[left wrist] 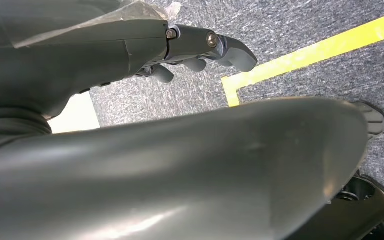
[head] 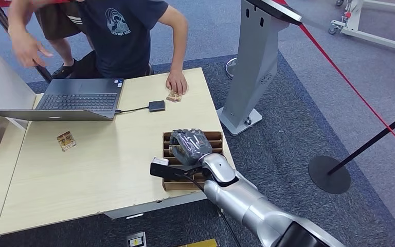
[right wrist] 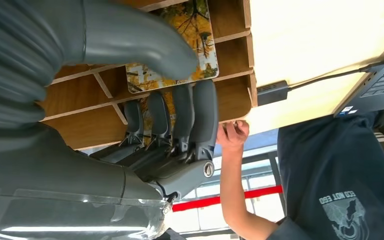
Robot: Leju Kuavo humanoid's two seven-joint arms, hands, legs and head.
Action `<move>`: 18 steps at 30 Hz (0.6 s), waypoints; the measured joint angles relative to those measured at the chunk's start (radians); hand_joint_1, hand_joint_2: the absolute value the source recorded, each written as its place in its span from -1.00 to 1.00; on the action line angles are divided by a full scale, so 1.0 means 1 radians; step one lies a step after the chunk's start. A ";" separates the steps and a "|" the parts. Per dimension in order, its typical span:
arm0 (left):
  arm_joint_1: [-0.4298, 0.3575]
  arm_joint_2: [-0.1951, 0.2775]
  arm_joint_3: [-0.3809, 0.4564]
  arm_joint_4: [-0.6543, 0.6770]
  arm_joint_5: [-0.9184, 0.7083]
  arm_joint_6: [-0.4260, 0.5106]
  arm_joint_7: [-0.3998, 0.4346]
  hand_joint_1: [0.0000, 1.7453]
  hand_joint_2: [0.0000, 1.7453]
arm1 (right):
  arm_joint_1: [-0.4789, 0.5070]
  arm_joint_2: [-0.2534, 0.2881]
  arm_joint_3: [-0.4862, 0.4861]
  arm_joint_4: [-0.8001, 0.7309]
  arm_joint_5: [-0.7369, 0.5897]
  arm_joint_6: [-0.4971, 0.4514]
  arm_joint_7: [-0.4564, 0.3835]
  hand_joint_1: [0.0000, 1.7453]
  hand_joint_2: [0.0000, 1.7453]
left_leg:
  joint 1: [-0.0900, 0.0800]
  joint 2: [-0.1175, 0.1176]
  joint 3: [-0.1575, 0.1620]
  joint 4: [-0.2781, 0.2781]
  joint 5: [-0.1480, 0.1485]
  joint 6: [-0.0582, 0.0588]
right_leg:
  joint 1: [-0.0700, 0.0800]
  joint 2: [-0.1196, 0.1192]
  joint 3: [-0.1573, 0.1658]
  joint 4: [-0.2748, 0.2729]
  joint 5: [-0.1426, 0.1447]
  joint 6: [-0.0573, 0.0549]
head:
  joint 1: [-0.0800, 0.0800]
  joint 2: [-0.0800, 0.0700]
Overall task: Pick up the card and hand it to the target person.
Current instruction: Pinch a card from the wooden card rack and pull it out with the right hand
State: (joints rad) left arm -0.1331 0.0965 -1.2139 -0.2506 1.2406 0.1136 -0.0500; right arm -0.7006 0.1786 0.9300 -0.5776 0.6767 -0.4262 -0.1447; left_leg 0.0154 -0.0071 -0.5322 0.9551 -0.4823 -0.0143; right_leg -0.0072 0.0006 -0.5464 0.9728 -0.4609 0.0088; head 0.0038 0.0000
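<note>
The right hand (head: 190,145) is positioned over the wooden slotted card holder (head: 217,136) at the near right corner of the table (head: 108,170). In the right wrist view the thumb (right wrist: 145,47) lies across one face of the card (right wrist: 200,37) and the fingers (right wrist: 192,115) reach down along the opposite side, over the slot dividers. The hand appears to be closing on the card as a pinch, but contact by the fingers on the far face cannot be confirmed, so a secured grip cannot be stated.

The card sits in a slot of the holder, directly under and between thumb and fingers. Its long axis runs along the slot, parallel to the dividers. The right hand is the nearer hand by far. The left hand (left wrist: 200,50) hangs beside the robot's body above the carpet, fingers loosely curled, holding nothing.

Card appearance: thin, flat, rectangular with rounded corners, printed with yellow and orange autumn foliage. It should be treated as rigid but slippery.

The person (head: 118,31) sits at the far side of the table, one hand resting on the tabletop beyond the holder, near a small black adapter (head: 157,106) cabled to a laptop (head: 77,98). A loose card (head: 66,141) lies on the table to the left.
</note>
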 joint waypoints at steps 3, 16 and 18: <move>0.000 0.000 0.000 0.000 0.002 0.001 0.000 -1.00 -1.00 | -0.002 0.001 0.000 0.002 0.001 0.002 0.001 0.63 1.00 | 0.000 0.000 0.000 0.000 0.000 0.000 | 0.000 0.000 0.000 0.000 0.000 0.000 | 0.000 0.000; 0.000 0.000 0.000 0.000 0.002 0.000 0.000 -1.00 -1.00 | -0.013 0.002 0.000 0.006 0.001 0.010 0.006 1.00 1.00 | 0.000 0.000 0.000 0.000 0.000 0.000 | 0.000 0.000 0.000 0.000 -0.001 0.001 | 0.000 0.000; 0.000 0.000 0.000 0.000 0.002 -0.001 0.000 -1.00 -1.00 | -0.013 0.001 0.000 0.006 -0.004 0.009 0.001 1.00 1.00 | 0.000 0.000 0.000 0.000 0.000 0.000 | 0.000 0.000 0.000 0.000 -0.001 0.001 | 0.000 0.000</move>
State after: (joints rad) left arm -0.1331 0.0965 -1.2139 -0.2506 1.2426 0.1126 -0.0502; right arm -0.7139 0.1800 0.9301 -0.5719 0.6727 -0.4168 -0.1434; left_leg 0.0153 -0.0072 -0.5324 0.9551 -0.4825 -0.0141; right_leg -0.0073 0.0006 -0.5463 0.9725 -0.4614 0.0094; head 0.0040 0.0000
